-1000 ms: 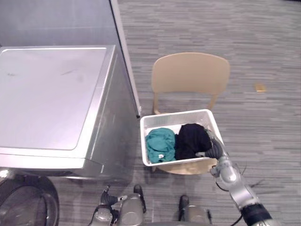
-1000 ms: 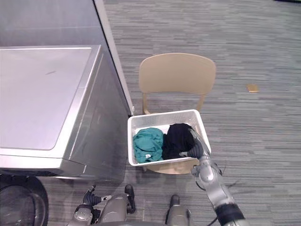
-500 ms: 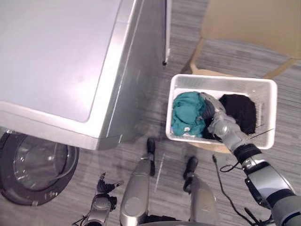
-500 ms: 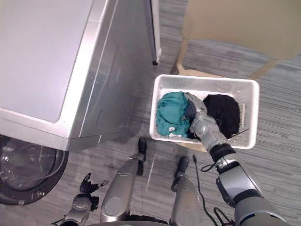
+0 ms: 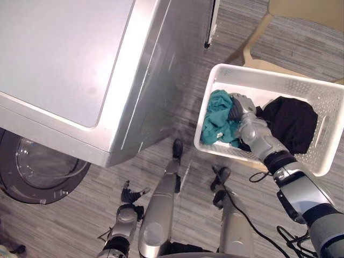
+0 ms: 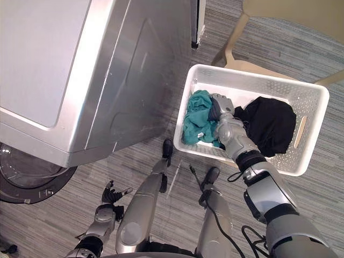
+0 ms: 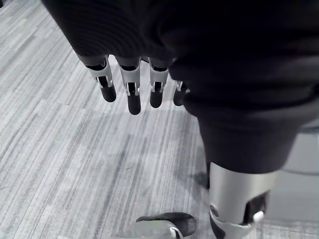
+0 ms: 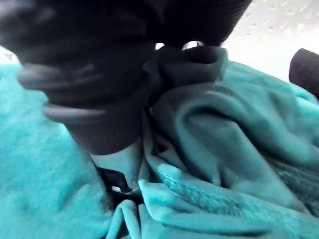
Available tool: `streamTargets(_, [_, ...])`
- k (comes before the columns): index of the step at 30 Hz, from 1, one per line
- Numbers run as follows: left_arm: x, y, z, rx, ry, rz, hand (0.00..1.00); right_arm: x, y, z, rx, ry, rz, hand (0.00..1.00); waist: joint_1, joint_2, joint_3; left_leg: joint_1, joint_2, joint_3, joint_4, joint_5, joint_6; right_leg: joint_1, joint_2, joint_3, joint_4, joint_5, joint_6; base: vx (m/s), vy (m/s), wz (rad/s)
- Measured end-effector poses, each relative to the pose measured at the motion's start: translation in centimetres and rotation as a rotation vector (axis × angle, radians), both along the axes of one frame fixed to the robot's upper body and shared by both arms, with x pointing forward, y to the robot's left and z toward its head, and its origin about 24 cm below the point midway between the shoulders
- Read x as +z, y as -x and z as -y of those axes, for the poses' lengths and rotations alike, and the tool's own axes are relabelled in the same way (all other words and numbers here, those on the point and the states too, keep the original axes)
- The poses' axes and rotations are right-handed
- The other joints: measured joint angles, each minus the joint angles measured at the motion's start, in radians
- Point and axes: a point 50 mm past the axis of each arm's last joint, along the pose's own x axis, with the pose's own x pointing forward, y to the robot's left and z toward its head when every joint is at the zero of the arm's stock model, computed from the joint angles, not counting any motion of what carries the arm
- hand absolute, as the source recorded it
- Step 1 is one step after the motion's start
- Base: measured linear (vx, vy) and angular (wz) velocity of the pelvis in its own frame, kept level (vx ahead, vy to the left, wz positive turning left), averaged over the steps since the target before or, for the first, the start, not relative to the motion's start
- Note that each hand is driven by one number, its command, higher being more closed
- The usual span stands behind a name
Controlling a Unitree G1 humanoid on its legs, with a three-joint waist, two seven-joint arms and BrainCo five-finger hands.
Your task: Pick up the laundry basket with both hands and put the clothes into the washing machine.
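Right hand (image 5: 239,109) now on teal garment (image 5: 215,121), off black garment (image 5: 291,121), inside basket (image 5: 269,80)

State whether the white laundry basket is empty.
Not empty: the white perforated plastic laundry basket holds a teal garment and a black garment.

1. The floor (image 5: 64,215) under me is grey, laid in long narrow planks with fine pale and dark streaks running along them.
2. In my left wrist view the same planks show their seams and a soft pale sheen.
3. A tan chair (image 6: 295,11) stands at the far right. Its back is smooth and plain, its slim legs slant down to the floor, and part of its seat shows.
4. Left of the chair, a white upright strip (image 5: 213,21) with a dark lower end meets the floor.
5. The light is soft and even, and shadows on the floor are faint.
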Motion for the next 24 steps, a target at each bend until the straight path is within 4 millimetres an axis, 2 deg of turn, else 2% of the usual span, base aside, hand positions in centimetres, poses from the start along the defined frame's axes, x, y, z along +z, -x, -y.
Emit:
streamTargets(3, [0.1, -0.1, 0.0, -0.008, -0.003, 0.000, 0.00, -0.4, 1.6, -0.1, 0.018, -0.103, 0.035, 1.00, -0.006, -0.005, 0.001, 0.086, -0.002, 0.005, -0.034, 0.000, 0.000, 0.077, 0.003, 0.003, -0.022, 0.000, 0.000, 0.05, -0.014, -0.03])
streamTargets(5, [0.0, 0.1, -0.3, -0.009, -0.010, -0.009, 0.00, 0.2, 2.7, -0.6, 0.043, -0.188, 0.086, 1.00, -0.020, -0.020, -0.001, 0.143, -0.003, 0.013, -0.063, 0.003, -0.004, 0.129, 0.014, 0.009, -0.053, 0.000, 0.001, 0.02, -0.015, -0.10])
streamTargets(7, [-0.3, 0.7, -1.0, -0.004, -0.028, -0.036, 0.00, 0.6, 3.9, -1.4, 0.073, -0.302, 0.126, 1.00, -0.042, -0.049, -0.019, 0.185, -0.004, 0.020, -0.087, 0.004, -0.005, 0.162, 0.015, 0.017, -0.073, 0.001, 0.001, 0.02, 0.002, -0.15])
streamTargets(9, [-1.0, 2.2, -1.8, 0.006, -0.046, -0.087, 0.00, 0.1, 5.6, -2.4, 0.103, -0.441, 0.136, 1.00, -0.056, -0.092, -0.080, 0.224, -0.006, 0.043, -0.124, 0.006, -0.007, 0.183, 0.019, 0.037, -0.100, 0.004, 0.006, 0.06, 0.004, -0.26])
streamTargets(11, [-1.5, 3.0, -2.0, -0.001, -0.041, -0.132, 0.00, -0.8, 7.6, -2.5, 0.105, -0.587, 0.123, 1.00, -0.070, -0.107, -0.117, 0.294, -0.010, 0.048, -0.154, 0.005, -0.007, 0.252, 0.025, 0.037, -0.133, 0.006, 0.011, 0.12, -0.013, -0.07])
streamTargets(12, [-2.0, 3.8, -1.9, -0.002, -0.035, -0.160, 0.00, -1.6, 8.6, -2.8, 0.106, -0.682, 0.094, 1.00, -0.087, -0.114, -0.160, 0.319, -0.017, 0.049, -0.173, 0.005, -0.007, 0.274, 0.026, 0.037, -0.154, 0.007, 0.012, 0.10, 0.000, -0.03])
streamTargets(15, [-2.9, 5.3, -1.6, 0.004, -0.002, -0.221, 0.00, -2.6, 10.4, -3.7, 0.124, -0.942, 0.048, 1.00, -0.099, -0.119, -0.223, 0.380, -0.022, 0.059, -0.189, 0.004, -0.008, 0.334, 0.027, 0.054, -0.186, 0.015, 0.025, 0.12, 0.006, -0.13])
streamTargets(18, [-3.5, 6.8, -2.1, 0.046, 0.008, -0.263, 0.00, -3.4, 11.5, -4.5, 0.144, -1.099, 0.007, 1.00, -0.107, -0.118, -0.262, 0.440, -0.019, 0.076, -0.189, -0.005, -0.016, 0.381, 0.031, 0.082, -0.200, 0.017, 0.028, 0.03, -0.003, -0.24])
streamTargets(21, [-3.9, 8.2, -2.5, 0.074, 0.012, -0.297, 0.00, -4.5, 12.4, -4.7, 0.134, -1.166, -0.042, 1.00, -0.108, -0.110, -0.296, 0.469, -0.009, 0.094, -0.187, -0.018, -0.024, 0.390, 0.035, 0.111, -0.180, 0.016, 0.028, -0.03, -0.005, -0.34])
streamTargets(24, [-4.1, 8.4, -2.3, 0.065, 0.032, -0.305, 0.00, -5.6, 13.7, -3.6, 0.088, -1.212, -0.057, 1.00, -0.118, -0.089, -0.299, 0.446, 0.002, 0.049, -0.138, -0.040, -0.011, 0.335, 0.028, 0.177, -0.034, -0.012, 0.047, -0.11, 0.010, 0.31])
